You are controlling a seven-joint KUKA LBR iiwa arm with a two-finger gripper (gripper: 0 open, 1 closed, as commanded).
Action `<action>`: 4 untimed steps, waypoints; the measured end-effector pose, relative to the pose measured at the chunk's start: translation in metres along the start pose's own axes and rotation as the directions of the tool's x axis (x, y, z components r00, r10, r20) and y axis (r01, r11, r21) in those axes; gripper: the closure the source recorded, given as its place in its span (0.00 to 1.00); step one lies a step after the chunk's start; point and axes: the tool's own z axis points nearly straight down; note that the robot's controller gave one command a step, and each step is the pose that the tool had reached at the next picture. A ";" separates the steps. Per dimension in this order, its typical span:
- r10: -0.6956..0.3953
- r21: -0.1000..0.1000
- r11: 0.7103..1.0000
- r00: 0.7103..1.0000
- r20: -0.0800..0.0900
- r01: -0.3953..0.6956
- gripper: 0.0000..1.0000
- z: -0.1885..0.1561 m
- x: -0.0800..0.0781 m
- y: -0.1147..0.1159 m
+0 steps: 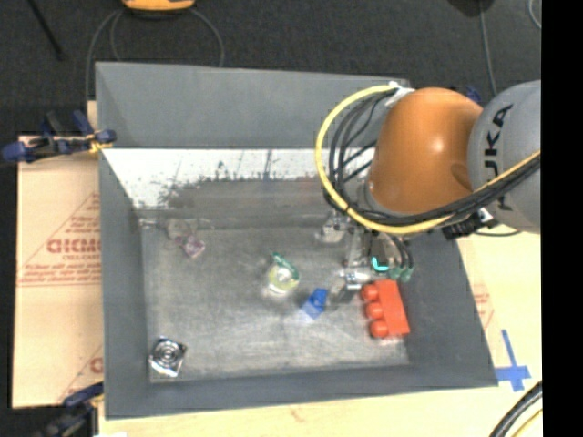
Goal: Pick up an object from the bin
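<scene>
Even overhead light falls on the grey bin, whitening the upper band of its far wall while the floor reads a duller grey. A soft sheen sits on the arm's orange cover; shade gathers beneath it around the gripper. A metal piece in the near-left corner glints.
</scene>
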 end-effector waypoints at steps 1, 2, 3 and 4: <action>0.151 -0.005 0.989 0.988 0.012 -0.151 0.00 0.134 0.014 -0.005; 0.260 -0.011 0.966 0.966 -0.002 -0.260 0.00 0.143 -0.021 -0.040; 0.259 -0.010 0.966 0.966 0.007 -0.259 1.00 0.138 -0.023 -0.041; 0.254 -0.006 0.967 0.967 0.013 -0.254 1.00 0.039 -0.009 -0.032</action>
